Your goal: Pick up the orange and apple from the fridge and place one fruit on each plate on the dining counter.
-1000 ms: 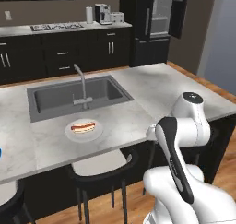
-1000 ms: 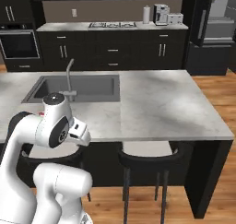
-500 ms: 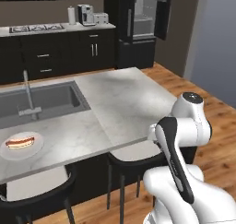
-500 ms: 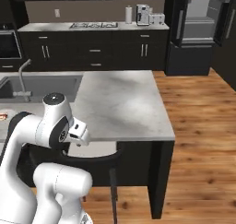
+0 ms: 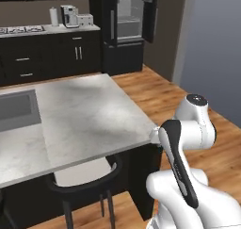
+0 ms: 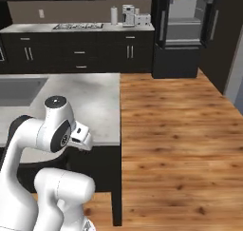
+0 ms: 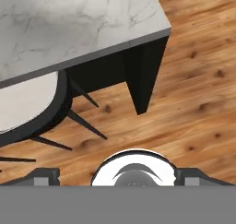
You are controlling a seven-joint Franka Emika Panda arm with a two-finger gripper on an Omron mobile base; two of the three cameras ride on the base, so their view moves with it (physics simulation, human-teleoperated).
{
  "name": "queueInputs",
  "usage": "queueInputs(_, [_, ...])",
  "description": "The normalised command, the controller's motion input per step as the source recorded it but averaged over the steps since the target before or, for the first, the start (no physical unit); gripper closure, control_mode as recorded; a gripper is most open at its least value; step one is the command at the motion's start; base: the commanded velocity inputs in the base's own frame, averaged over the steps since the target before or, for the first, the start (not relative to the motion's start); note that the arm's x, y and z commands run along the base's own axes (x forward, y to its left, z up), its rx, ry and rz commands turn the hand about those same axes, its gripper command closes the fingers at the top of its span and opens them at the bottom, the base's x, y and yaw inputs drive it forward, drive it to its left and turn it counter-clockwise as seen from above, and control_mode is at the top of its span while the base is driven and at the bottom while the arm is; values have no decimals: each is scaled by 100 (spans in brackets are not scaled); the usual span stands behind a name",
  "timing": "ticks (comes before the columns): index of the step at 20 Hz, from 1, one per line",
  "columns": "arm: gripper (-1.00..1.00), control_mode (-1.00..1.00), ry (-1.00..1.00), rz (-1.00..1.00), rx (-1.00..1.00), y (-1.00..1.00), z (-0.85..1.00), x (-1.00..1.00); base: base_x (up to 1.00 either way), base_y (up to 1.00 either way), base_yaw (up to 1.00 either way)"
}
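No fruit picked yet, jaws' state unclear.
Arm tucked for driving; open fridge (image 5: 129, 20) upper centre, counter (image 5: 80, 115) left.

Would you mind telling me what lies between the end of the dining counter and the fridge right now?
Bare wooden floor, as the right base view shows: nothing stands on the stretch from the dining counter to the fridge, whose door stands open.

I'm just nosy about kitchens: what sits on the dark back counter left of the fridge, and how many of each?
Cooktop: 1
Paper towel roll: 1
Coffee machine: 1
Toaster: 1
Total: 4
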Motion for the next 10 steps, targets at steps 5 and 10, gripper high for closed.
queueInputs(5, [-100, 100, 0, 0, 0, 0, 0, 0, 0, -100, 0])
queueInputs(10, [-100, 100, 0, 0, 0, 0, 0, 0, 0, -100, 0])
